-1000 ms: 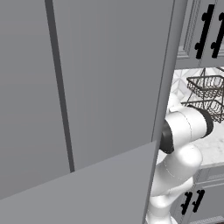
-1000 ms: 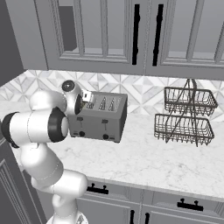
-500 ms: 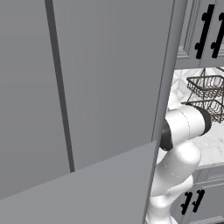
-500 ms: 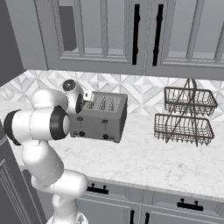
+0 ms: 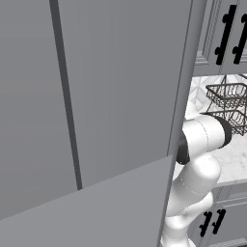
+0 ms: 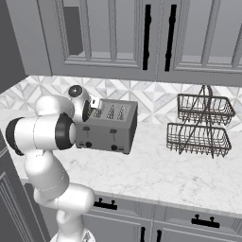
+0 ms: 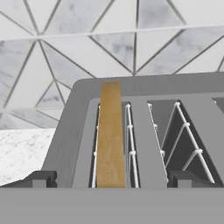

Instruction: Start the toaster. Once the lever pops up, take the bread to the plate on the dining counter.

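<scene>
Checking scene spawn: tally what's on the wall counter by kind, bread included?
Toaster: 1
Bread slice, standing in the toaster's left slot: 1
Wire basket rack, two tiers: 1
Total: 3

Hand view close above toaster [image 7: 144, 131]

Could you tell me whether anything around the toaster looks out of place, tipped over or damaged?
Nothing stands out. The toaster sits upright on the counter, the bread stands straight in one slot, and the wire basket rack is upright beside it.
</scene>
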